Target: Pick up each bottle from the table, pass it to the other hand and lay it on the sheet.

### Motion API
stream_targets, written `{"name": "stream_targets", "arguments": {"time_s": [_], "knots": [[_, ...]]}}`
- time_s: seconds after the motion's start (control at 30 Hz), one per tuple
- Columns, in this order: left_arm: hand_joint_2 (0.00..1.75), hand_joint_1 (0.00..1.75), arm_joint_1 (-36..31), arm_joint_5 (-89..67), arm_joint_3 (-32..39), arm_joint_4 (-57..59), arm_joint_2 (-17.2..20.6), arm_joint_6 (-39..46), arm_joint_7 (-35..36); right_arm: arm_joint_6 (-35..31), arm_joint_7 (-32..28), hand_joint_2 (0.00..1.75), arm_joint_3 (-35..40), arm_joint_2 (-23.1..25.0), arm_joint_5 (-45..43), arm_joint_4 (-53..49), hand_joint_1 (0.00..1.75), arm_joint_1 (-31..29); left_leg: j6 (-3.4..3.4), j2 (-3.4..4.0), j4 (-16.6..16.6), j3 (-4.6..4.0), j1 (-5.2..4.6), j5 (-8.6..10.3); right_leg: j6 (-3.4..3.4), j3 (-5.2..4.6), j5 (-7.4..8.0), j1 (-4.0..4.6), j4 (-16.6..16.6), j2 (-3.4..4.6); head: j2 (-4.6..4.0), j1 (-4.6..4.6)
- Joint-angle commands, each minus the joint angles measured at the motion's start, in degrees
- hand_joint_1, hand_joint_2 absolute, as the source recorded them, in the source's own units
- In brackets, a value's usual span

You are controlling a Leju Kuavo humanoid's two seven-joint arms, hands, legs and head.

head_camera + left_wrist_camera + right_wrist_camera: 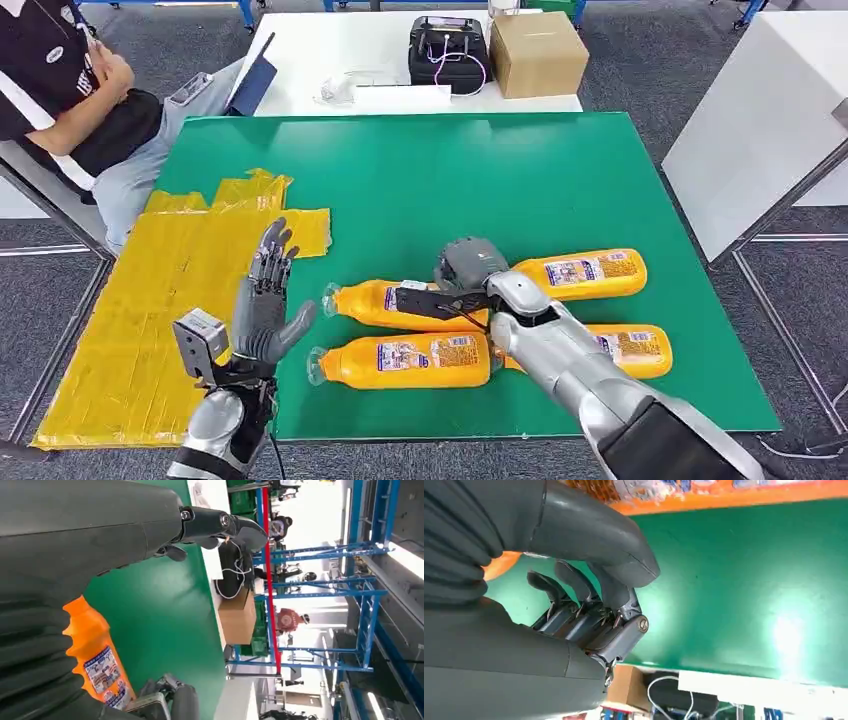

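Observation:
Several orange bottles lie on the green table [560, 180]. My right hand [468, 268] is over the base end of the far left bottle [370, 303], which lies on the table. In the right wrist view its fingers [574, 595] are curled in under the thumb, with a bit of orange bottle [499, 564] by the palm; I cannot tell whether they grip it. The other bottles are one at the near left [405, 360], one behind the right hand [590, 273] and one at the near right [635, 350]. My left hand [268, 300] is raised, its fingers spread and holding nothing, next to the yellow sheet [130, 330].
A person [70, 100] sits at the table's far left corner, arms folded. Behind the green table a white table [330, 50] carries a cardboard box [535, 52] and a black device [450, 50]. A white cabinet [770, 120] stands to the right.

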Motion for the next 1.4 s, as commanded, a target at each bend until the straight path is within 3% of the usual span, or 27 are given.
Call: {"name": "stream_targets", "arguments": {"time_s": [0.03,0.27,0.3,1.4], "knots": [[1.75,0.00,-0.3,-0.4,1.5,0.7,-0.2,-0.1,0.5,-0.8,0.6,1.75,-3.9,0.1,1.6,-0.7,1.75,-0.4,-0.02,0.08,0.0,0.07,0.01,-0.03,-0.02,0.08,-0.02,0.02,0.0,0.02,0.00,0.00],[1.75,0.00,-0.3,-0.4,1.5,0.7,-0.2,-0.1,0.5,-0.8,0.6,1.75,-3.9,0.1,1.6,-0.7,1.75,-0.4,-0.08,0.35,-0.2,0.46,0.24,-0.10,-0.11,0.57,0.05,0.28,-0.4,0.13,0.00,0.00],[1.75,0.00,-0.3,-0.4,1.5,0.7,-0.2,-0.1,0.5,-0.8,0.6,1.75,-3.9,0.1,1.6,-0.7,1.75,-0.4,-0.02,0.11,0.0,0.09,0.04,-0.04,-0.03,0.12,-0.01,0.05,-0.1,0.04,0.00,0.00],[1.75,0.00,-0.3,-0.4,1.5,0.7,-0.2,-0.1,0.5,-0.8,0.6,1.75,-3.9,0.1,1.6,-0.7,1.75,-0.4,-0.03,0.11,0.0,0.10,0.04,-0.05,-0.04,0.12,-0.02,0.05,-0.1,0.03,0.00,0.00]]}}
